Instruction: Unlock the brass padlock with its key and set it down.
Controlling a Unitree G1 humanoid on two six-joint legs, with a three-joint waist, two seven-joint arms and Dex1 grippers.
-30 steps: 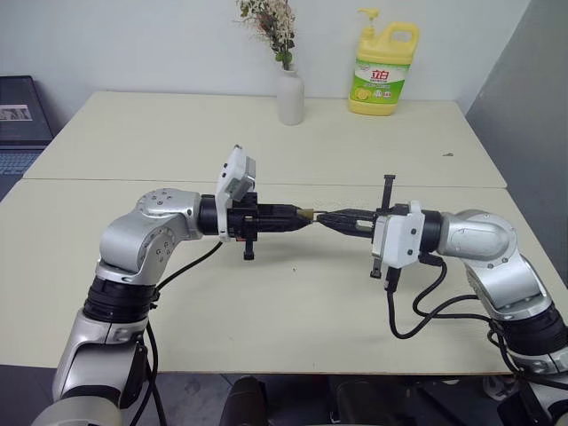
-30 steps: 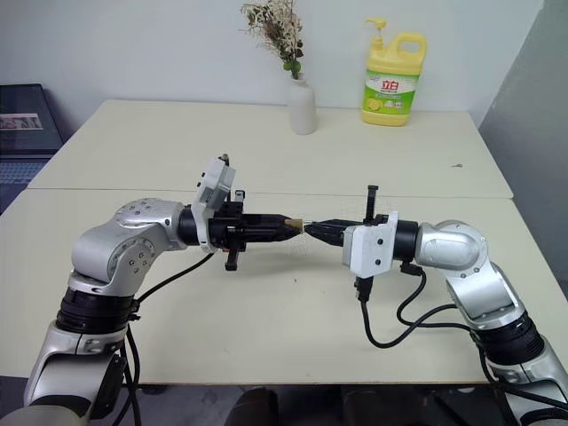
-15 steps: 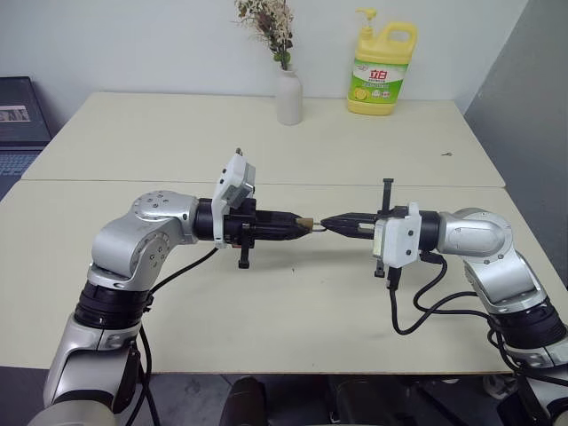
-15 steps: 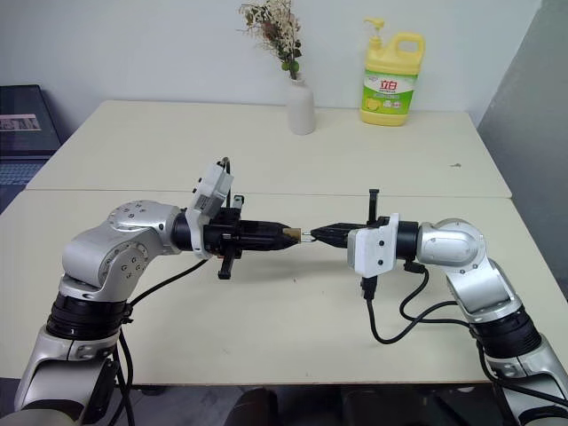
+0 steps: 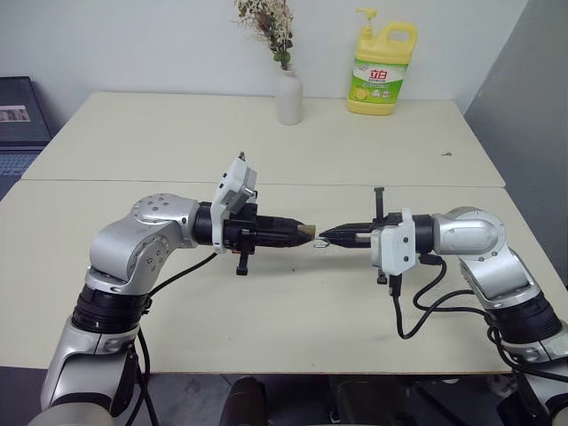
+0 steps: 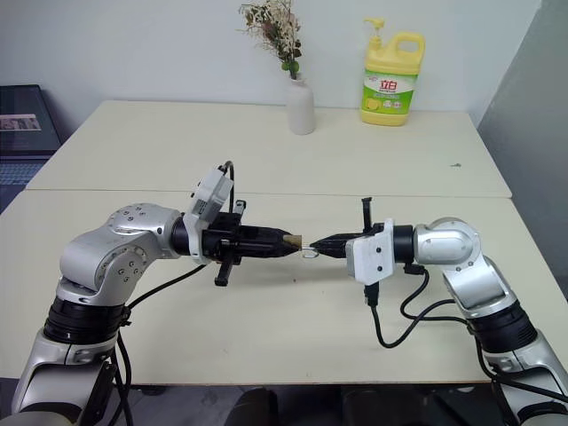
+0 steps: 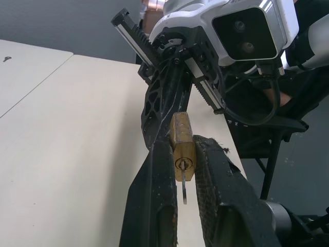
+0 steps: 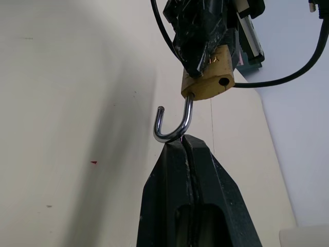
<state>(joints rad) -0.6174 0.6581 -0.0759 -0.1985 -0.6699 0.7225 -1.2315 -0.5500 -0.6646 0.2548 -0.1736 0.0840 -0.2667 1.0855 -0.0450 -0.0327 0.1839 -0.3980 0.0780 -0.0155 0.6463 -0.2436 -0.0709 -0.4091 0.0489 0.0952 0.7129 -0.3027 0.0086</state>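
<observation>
Above the cream table (image 5: 293,328), the left gripper (image 7: 180,154) pinched the small golden-yellow brass padlock (image 7: 182,146), a key (image 7: 184,185) in its keyhole, while the right gripper (image 8: 186,146), fingers pressed together, touched its sprung-open silvery shackle (image 8: 175,123).

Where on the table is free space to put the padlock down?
Bare table lies directly under the brass padlock and both end effectors. The far edge is crowded by the white vase and yellow bottle.
</observation>
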